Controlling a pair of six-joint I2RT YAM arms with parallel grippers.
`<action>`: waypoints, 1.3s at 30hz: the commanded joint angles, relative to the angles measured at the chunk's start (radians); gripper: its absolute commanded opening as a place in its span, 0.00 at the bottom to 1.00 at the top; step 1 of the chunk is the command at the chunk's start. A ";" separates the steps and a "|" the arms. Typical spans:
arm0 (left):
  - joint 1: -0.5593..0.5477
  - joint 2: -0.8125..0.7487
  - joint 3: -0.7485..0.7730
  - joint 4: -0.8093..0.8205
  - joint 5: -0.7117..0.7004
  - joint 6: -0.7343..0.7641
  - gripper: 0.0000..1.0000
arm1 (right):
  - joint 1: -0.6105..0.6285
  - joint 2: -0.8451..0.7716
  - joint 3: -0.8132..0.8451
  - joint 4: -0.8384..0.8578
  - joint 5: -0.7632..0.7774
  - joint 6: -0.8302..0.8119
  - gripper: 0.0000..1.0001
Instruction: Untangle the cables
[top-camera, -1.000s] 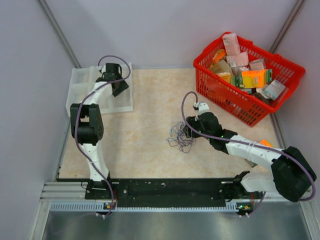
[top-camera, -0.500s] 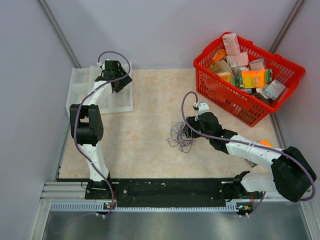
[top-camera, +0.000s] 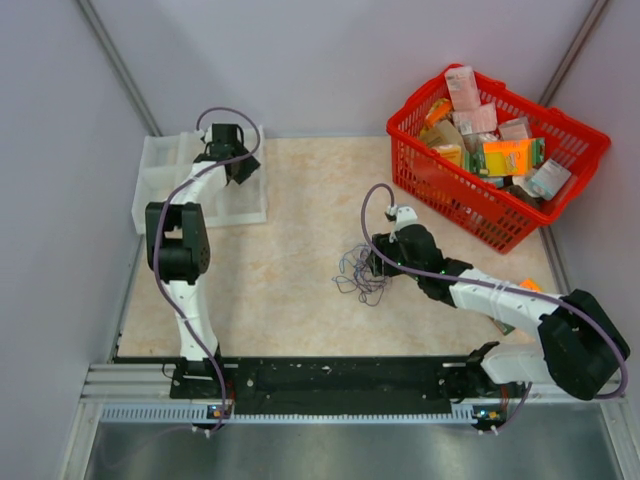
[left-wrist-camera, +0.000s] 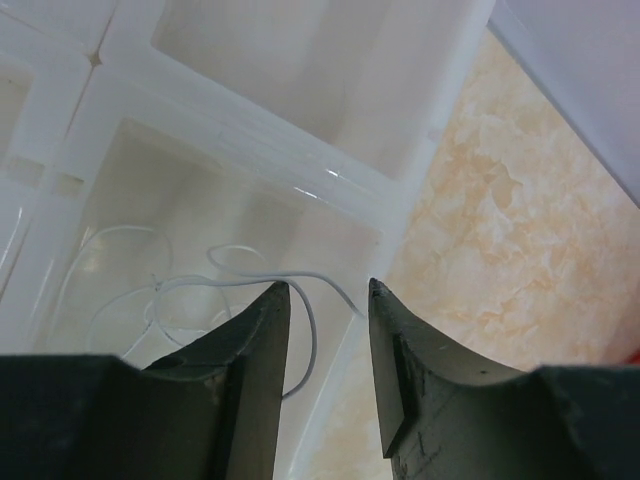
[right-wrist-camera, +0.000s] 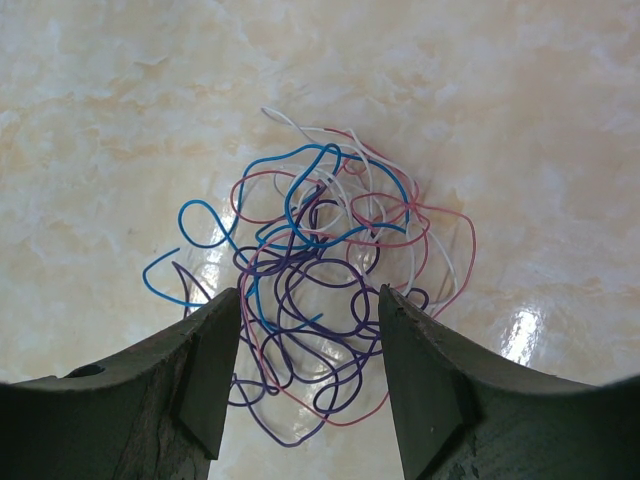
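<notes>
A small knot of thin cables (top-camera: 360, 272), blue, purple, pink and white, lies on the beige table top. In the right wrist view the knot (right-wrist-camera: 320, 300) sits just below and between my open fingers. My right gripper (top-camera: 381, 262) hovers at the knot's right edge, open and empty. My left gripper (top-camera: 240, 170) is over the white divided tray (top-camera: 160, 170) at the far left. It is open and empty. One pale cable (left-wrist-camera: 190, 290) lies loose in a tray compartment under its fingertips.
A red basket (top-camera: 570, 160) full of packets stands at the back right. An orange object (top-camera: 530, 287) lies by the right arm. Grey walls close in both sides. The arms' rail runs along the near edge.
My left gripper has shifted slightly over the tray's right end. My right gripper and the knot have stayed put.
</notes>
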 joint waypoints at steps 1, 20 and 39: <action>0.019 0.021 0.024 0.086 0.022 0.016 0.41 | -0.009 0.012 0.006 0.053 -0.007 0.000 0.57; 0.019 0.054 0.031 0.104 0.074 0.036 0.16 | -0.009 0.016 0.003 0.059 -0.005 -0.002 0.57; 0.027 0.094 0.005 0.012 0.020 0.148 0.03 | -0.009 0.003 0.001 0.059 -0.008 -0.002 0.57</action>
